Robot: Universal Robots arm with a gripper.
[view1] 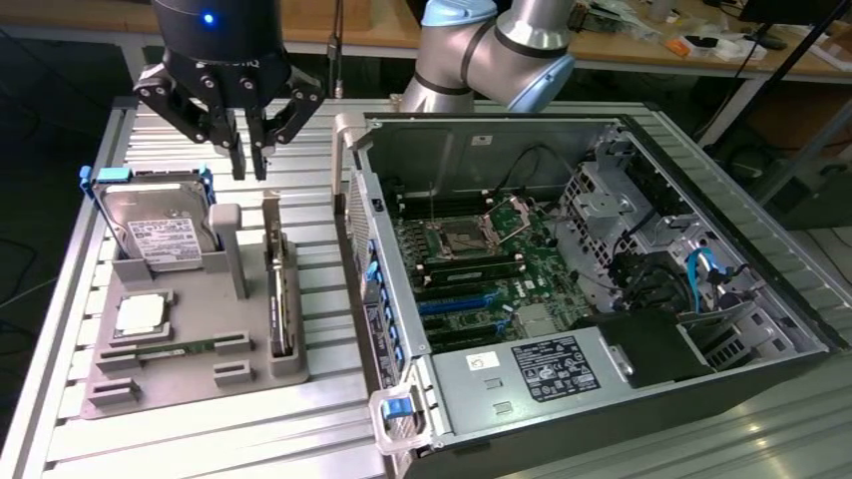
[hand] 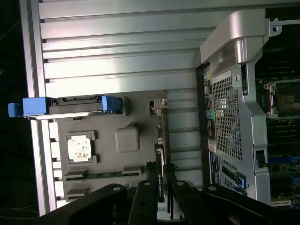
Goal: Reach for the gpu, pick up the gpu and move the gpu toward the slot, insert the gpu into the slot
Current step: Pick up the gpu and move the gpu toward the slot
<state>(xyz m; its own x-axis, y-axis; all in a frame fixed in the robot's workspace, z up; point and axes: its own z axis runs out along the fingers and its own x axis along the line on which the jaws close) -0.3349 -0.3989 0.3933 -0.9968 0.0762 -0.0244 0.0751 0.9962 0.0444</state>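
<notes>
The gpu (view1: 279, 299) stands on edge in a slot of the grey holder (view1: 174, 384) on the exterior view's left, a thin dark card with its silver bracket end up. My gripper (view1: 250, 172) hangs in the air above the holder's far end, higher than the card and not touching it. Its fingers point down, open by a narrow gap with nothing between them. In the wrist view the gpu (hand: 160, 159) shows edge-on below the gripper (hand: 159, 187). The blue slots (view1: 460, 304) lie on the motherboard inside the open computer case (view1: 399, 399).
The holder also carries a silver hard drive (view1: 160, 235) with blue rails, a processor chip (view1: 143, 314) and a green memory stick (view1: 180, 349). The case's side wall (hand: 229, 126) rises close beside the holder. Cables and drive cages crowd the case's far side.
</notes>
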